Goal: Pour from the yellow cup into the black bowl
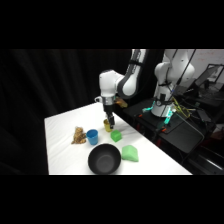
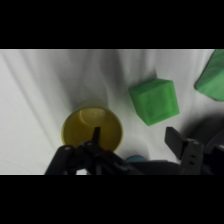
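Here the gripper, fingers spread, straddles the rim of the upright yellow cup beside a green cube; light and rigid, it likely suits a rim pinch.

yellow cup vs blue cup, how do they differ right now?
The yellow cup sits under the tool, farther back on the table; the blue cup stands clear of it, nearer the front. Colour differs: yellow versus blue. The blue cup has a brown object beside it. Both stand upright and look similar in size.
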Robot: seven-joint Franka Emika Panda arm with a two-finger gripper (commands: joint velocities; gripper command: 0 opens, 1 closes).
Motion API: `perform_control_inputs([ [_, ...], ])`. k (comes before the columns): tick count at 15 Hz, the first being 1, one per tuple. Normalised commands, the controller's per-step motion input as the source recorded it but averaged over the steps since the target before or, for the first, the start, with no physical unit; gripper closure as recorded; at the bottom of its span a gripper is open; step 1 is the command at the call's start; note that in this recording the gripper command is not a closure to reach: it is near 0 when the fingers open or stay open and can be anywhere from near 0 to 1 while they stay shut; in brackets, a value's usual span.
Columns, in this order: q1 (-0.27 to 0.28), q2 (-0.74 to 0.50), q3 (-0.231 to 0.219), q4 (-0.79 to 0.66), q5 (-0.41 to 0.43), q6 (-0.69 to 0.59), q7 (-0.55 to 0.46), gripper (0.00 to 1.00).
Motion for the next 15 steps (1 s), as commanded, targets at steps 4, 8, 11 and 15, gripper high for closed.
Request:
perform_control_inputs([
  [4, -0.210, 0.09, 0.207, -0.06, 0.228, 0.36, -0.24, 1.00],
  [8, -0.144, 0.03, 0.143, -0.03, 0.073, 0.22, -0.10, 1.00],
  [11, -0.043, -0.03, 0.047, -0.01, -0.068, 0.14, 0.03, 0.99],
  [15, 0.070, -0.06, -0.094, 0.00, -0.209, 0.01, 0.19, 0.15],
])
